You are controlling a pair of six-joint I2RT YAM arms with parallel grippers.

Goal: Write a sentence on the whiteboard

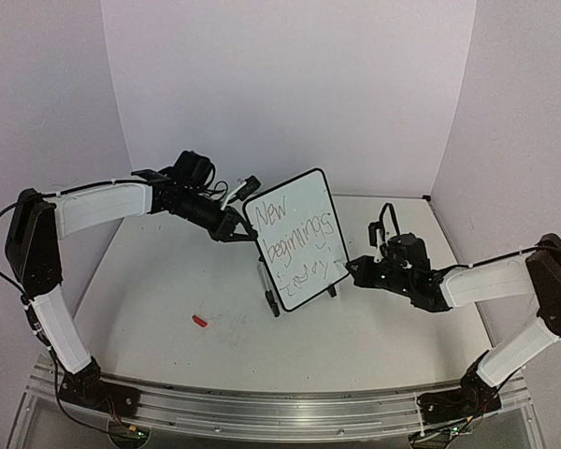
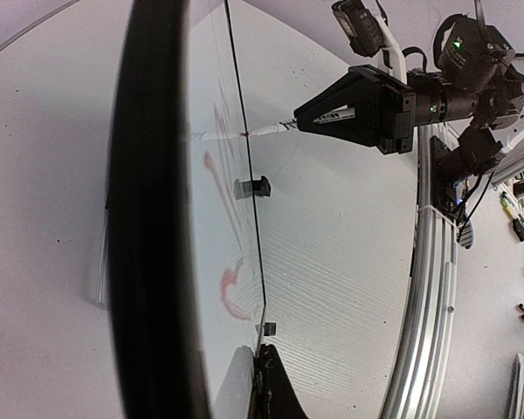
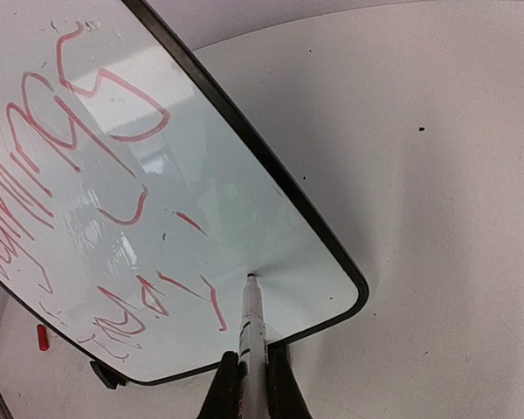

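The whiteboard (image 1: 310, 190) stands tilted at the table's middle, white with a thin black frame. On it the sentence (image 1: 297, 239) runs in three handwritten lines of red strokes (image 3: 65, 179). My left gripper (image 1: 237, 227) is shut on the whiteboard's upper left edge; in the left wrist view its jaws (image 2: 260, 388) pinch the frame edge-on. My right gripper (image 1: 356, 272) is shut on a grey marker (image 3: 251, 327), and the marker's tip rests on the bare lower right corner of the whiteboard (image 3: 279, 236). The left wrist view shows that marker (image 2: 271, 129) touching the board.
A small red marker cap (image 1: 200, 321) lies on the table left of the board's lower corner, also seen as the red cap (image 3: 42, 337). A black foot (image 1: 332, 291) juts under the board's lower edge. White walls close the back and sides. A metal rail (image 1: 280, 407) runs along the near edge.
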